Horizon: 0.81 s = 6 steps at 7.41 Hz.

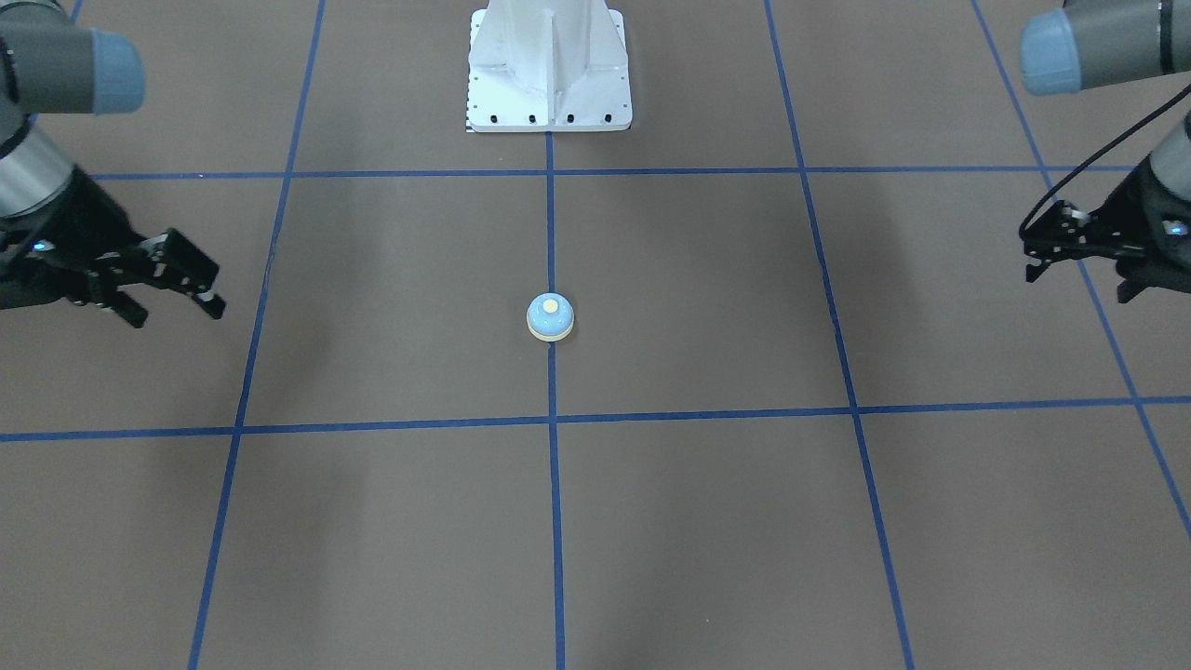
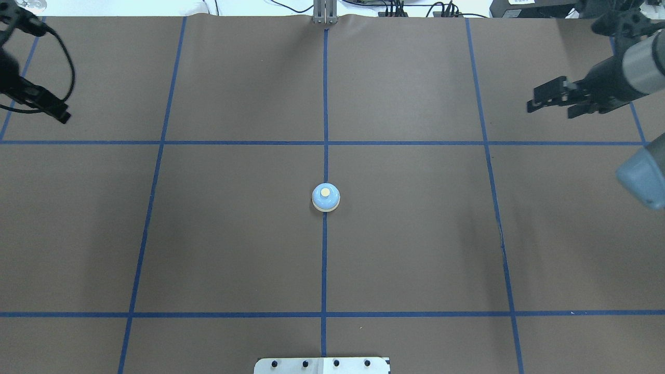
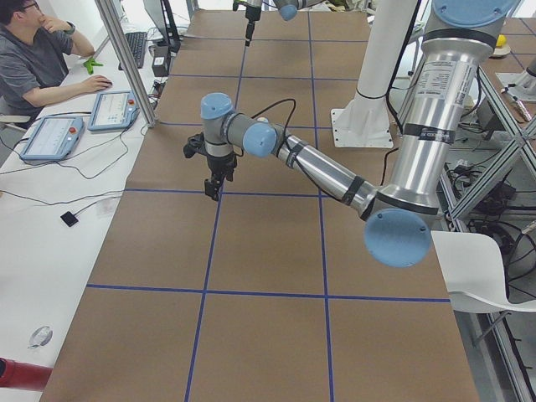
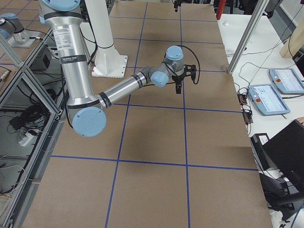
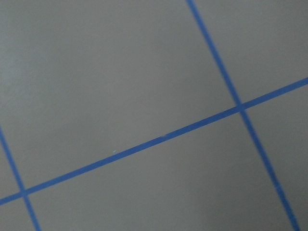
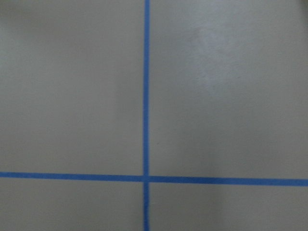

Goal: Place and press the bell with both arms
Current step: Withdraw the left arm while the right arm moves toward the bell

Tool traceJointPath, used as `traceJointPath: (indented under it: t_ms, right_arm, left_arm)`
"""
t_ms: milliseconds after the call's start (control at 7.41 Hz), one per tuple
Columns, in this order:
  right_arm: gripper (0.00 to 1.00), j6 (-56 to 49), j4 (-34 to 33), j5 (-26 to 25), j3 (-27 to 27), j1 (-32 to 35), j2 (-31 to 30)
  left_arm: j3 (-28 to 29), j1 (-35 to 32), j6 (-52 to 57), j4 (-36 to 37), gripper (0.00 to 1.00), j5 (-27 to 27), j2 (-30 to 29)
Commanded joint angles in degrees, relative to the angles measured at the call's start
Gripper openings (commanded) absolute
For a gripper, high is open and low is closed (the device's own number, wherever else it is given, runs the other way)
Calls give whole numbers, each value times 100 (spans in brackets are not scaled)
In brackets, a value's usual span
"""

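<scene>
Overhead exterior shows the bell standing upright near the middle of the brown table, right on the central blue tape line, its cream button facing up. Nothing touches it. From the bell, the right gripper hangs at about 2 o'clock, well apart from it, with its two black fingers spread wide and nothing between them. The left gripper hangs at about 10 o'clock at the table's edge, dark and blurred in this view. The white pedestal lies at 6 o'clock.

In the exterior front-facing view the bell sits on the same line. The left gripper is at about 3 o'clock from it and the right gripper at about 9 o'clock. Both have their fingers parted, hold nothing, and are clear of the bell.

Both wrist views show only brown surface crossed by blue tape, with no fingers in sight.
</scene>
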Motion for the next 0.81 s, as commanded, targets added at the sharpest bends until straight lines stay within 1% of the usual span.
traceJointPath:
  t_ms: [0,135,270,405,540,674]
  right_arm:
    - [100,968,-1148,-670,283,-990,1099]
    - [100,1178,-1931,-941,431,-1314,1593]
    - [100,1424,-2139,-1144,563,-1587,1789]
    - [100,1522,-2429,-1268,695,-1799,1904]
    - [100,1584,-2936,-1295,705,-1932,2184]
    - [100,1620,-3376,-1295,697,-2055,2474]
  left_arm:
    - [367,-870,977,0,100,-15,492]
    - [569,-1292,1506,-17,100,-15,720]
    - [736,-1687,1808,-96,100,-15,1009]
    - [877,-2161,2011,-279,100,-32,1160]
    - [966,-2270,2126,-542,100,-111,1579]
    - [993,-2576,2127,-980,100,-259,1940]
